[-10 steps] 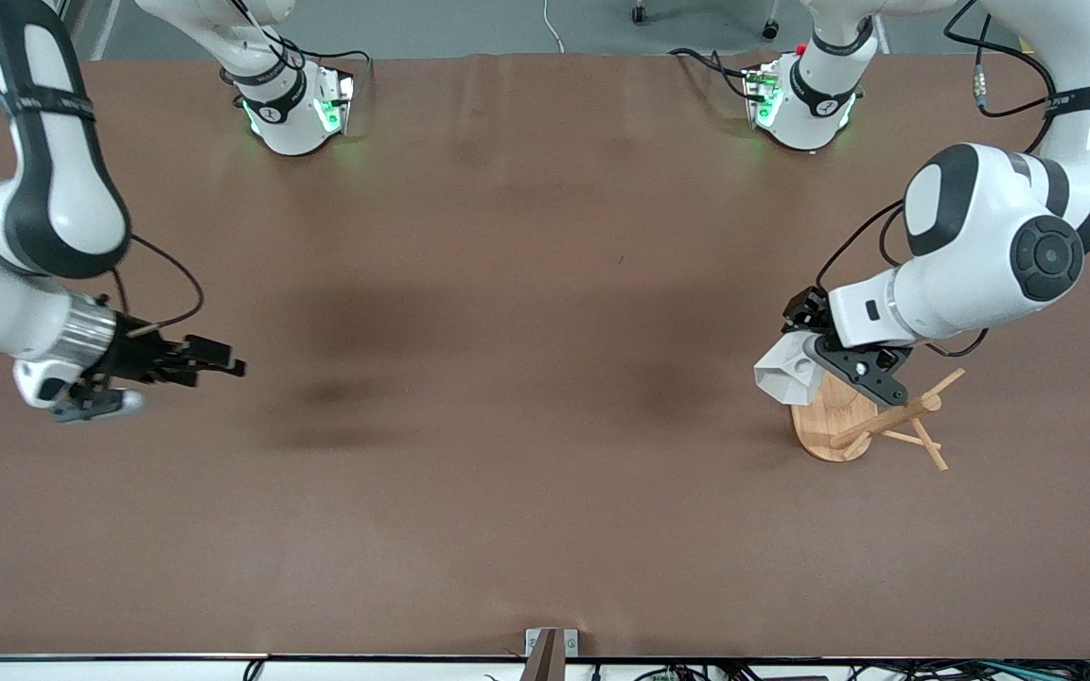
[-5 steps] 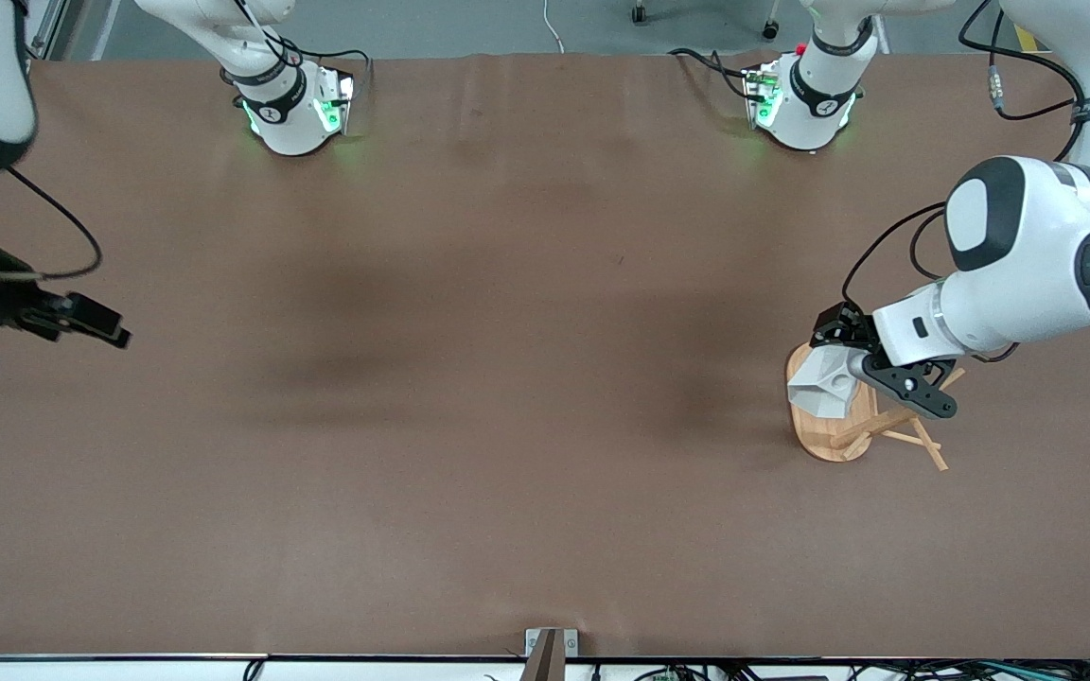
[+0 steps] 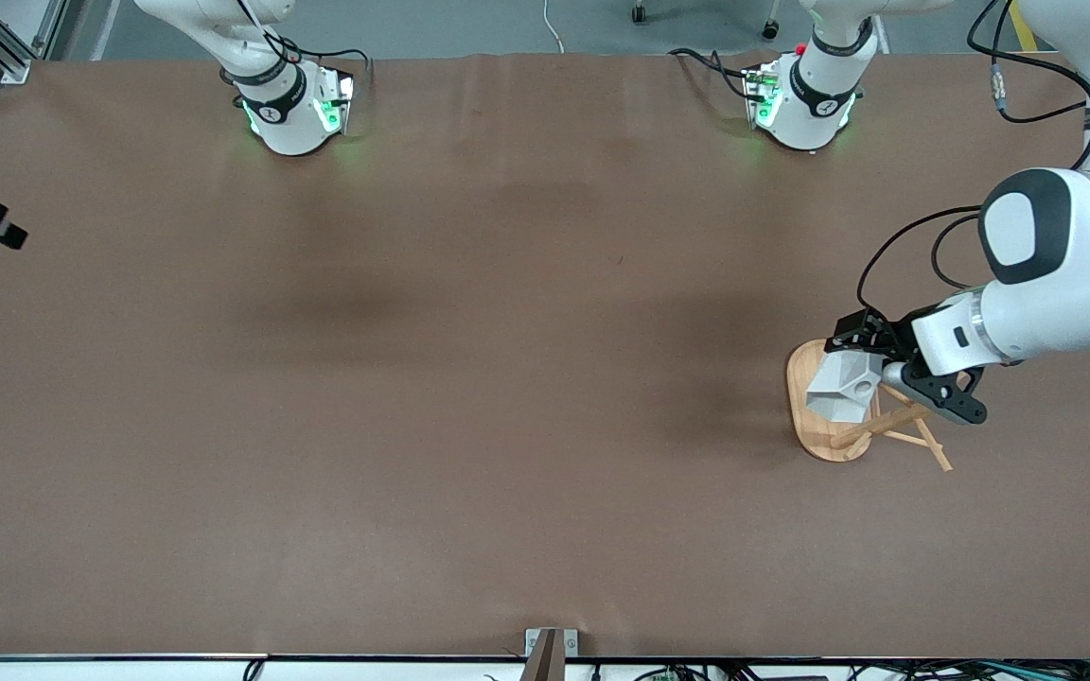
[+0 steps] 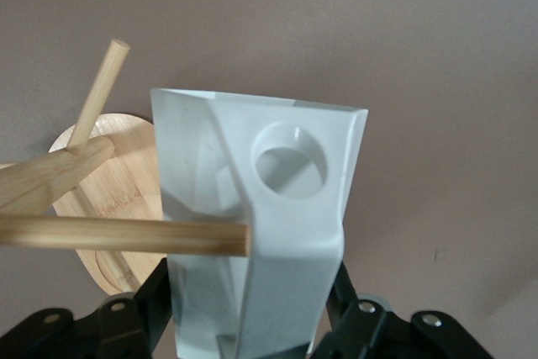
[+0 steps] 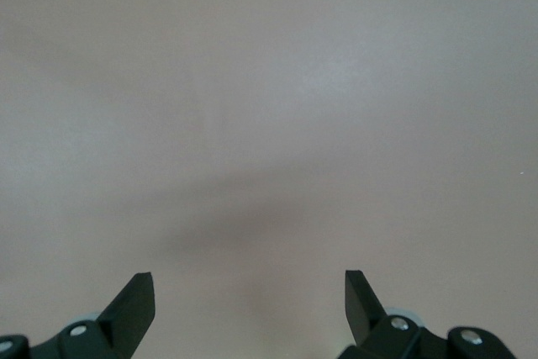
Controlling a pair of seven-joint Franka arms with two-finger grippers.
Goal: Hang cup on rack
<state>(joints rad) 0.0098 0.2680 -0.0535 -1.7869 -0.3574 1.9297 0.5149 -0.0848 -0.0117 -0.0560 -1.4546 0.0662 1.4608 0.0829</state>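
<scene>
The right gripper [image 5: 249, 300] is still rising away with fingers spread over bare table [image 3: 469, 378] at the right arm's end, well apart from the rack [image 3: 824, 430]. The left gripper [image 3: 876, 364] grips the cup [image 3: 843, 388] above the rack's base, a peg [image 4: 126, 234] touching the cup's side.

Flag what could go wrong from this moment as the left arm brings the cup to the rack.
1. The left gripper, shut on the cup, holds it over the rack. In the left wrist view a peg tip sits against the cup's wall, not in the handle hole; pushing on could tip the rack.
2. Releasing now would likely drop the cup onto the base.
The right gripper is still rising away, open, over bare table.
</scene>
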